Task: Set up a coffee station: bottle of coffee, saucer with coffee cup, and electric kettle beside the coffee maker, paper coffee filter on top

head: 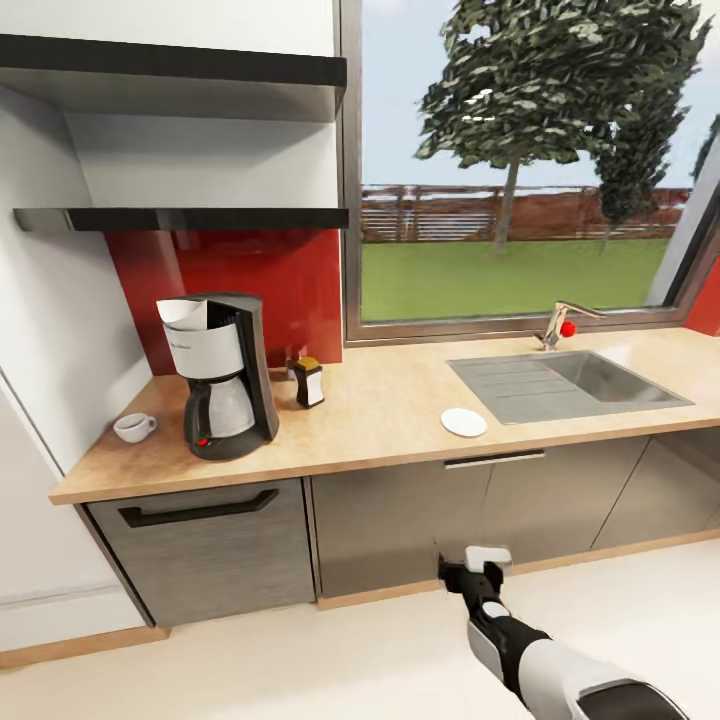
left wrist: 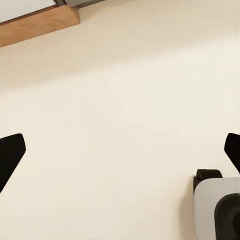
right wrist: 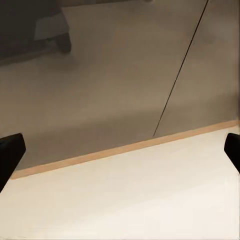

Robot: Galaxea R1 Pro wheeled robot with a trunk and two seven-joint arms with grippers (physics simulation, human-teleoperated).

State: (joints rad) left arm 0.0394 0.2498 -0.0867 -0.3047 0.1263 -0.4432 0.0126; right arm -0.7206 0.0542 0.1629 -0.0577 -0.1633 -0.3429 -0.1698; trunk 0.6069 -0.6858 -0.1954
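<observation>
The black and steel coffee maker (head: 228, 385) stands at the left end of the light-wood countertop (head: 390, 400), with the white paper coffee filter (head: 185, 312) sitting in its top. Just to its right stands the bottle of coffee (head: 309, 382). The white coffee cup (head: 133, 427) rests on the counter to the maker's left, and the saucer (head: 464, 422) lies bare near the sink. The black kitchen shelf (head: 180, 218) above holds nothing. The electric kettle is out of view. My right gripper (head: 470, 572) (right wrist: 120, 150) hangs open, low before the cabinet fronts. My left gripper (left wrist: 120, 152) is open over the floor.
A steel sink (head: 600, 380) with a tap (head: 562, 325) takes the right of the counter, under a large window. Grey cabinet fronts (head: 400, 510) and a wooden plinth run below. A white wall closes the left end. Pale floor lies in front.
</observation>
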